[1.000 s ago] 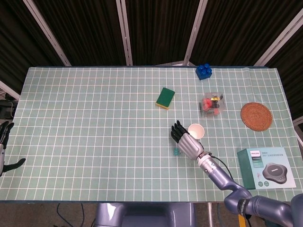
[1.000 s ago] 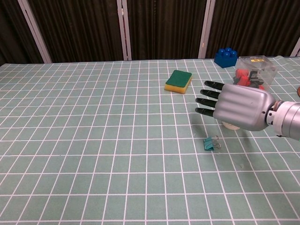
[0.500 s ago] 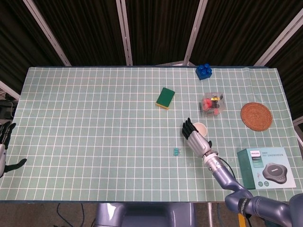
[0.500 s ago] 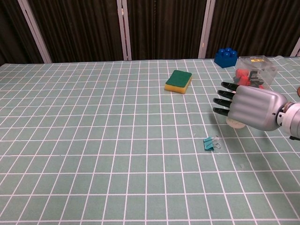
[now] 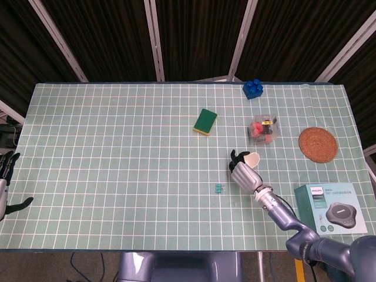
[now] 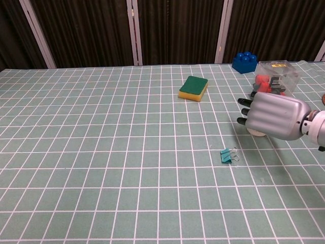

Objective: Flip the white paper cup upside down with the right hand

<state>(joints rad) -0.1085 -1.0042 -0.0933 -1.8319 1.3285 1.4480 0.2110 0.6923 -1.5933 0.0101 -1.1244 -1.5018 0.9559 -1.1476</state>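
The white paper cup point(image 5: 254, 157) stands right of the table's middle, mostly covered by my right hand point(image 5: 243, 171). The fingers are starting to close at the cup's side, and only part of the rim shows past them. In the chest view the back of my right hand point(image 6: 272, 117) faces the camera, and a sliver of the cup's base point(image 6: 256, 133) shows under it on the cloth. My left hand point(image 5: 6, 179) hangs at the far left edge, off the table, with its fingers apart and holding nothing.
A teal binder clip point(image 5: 220, 188) lies just left of the right hand. A clear box of red parts point(image 5: 264, 130) sits behind the cup. Also on the table are a green sponge point(image 5: 205, 121), a blue brick point(image 5: 253, 89), a woven coaster point(image 5: 318, 144) and a Philips box point(image 5: 331, 208).
My right hand has moved right and in against the cup, and its outstretched fingers have started to close. The left hand has not moved.
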